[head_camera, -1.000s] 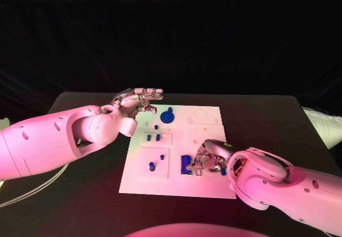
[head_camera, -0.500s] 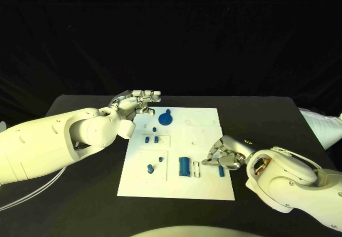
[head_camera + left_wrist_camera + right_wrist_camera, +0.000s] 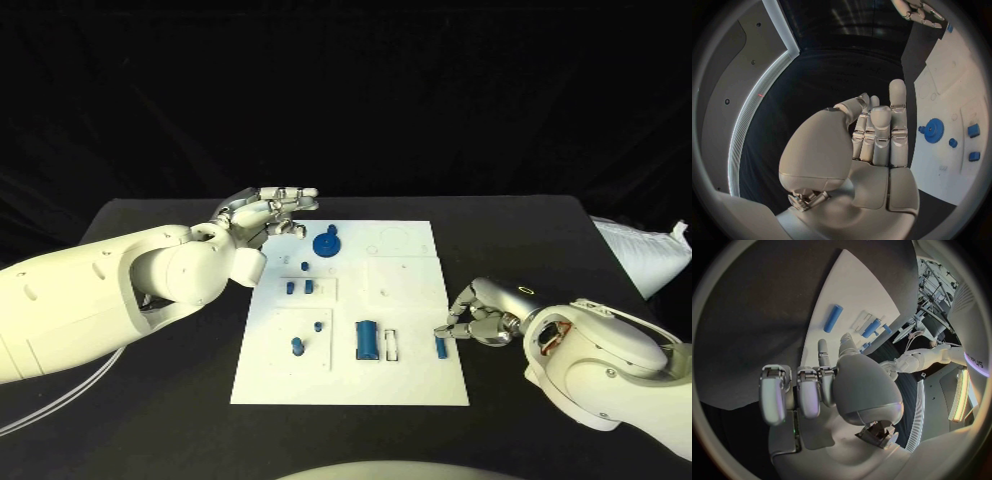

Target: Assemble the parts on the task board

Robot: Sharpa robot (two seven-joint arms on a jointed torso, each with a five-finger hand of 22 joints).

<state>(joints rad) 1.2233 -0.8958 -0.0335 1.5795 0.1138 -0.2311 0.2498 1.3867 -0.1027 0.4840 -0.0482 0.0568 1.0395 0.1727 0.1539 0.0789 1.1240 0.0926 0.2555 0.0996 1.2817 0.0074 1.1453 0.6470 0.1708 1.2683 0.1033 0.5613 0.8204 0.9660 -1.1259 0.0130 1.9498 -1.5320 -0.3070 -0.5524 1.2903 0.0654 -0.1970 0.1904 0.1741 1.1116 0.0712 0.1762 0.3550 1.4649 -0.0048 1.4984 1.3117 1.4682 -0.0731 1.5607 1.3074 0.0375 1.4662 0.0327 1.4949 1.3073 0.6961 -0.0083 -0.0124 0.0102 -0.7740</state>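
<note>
While my right hand (image 3: 480, 322) is hovering curled & empty beside the blue pin (image 3: 440, 347), my left hand (image 3: 271, 209) is idling loosely curled, holding nothing, by the task board (image 3: 404, 300).

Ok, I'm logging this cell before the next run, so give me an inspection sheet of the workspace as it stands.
Surface: black table, white task board in the middle.
Job's things: blue gear at the board's far end; blue block and small blue parts further in; blue pin lying by the near right edge.
Clutter: nothing seen.
Hands: left hand at the board's far left corner, holding nothing; right hand beside the pin, fingers curled, holding nothing.
Cables: white cable on the table's left.
Surroundings: black backdrop; white bag at right.
</note>
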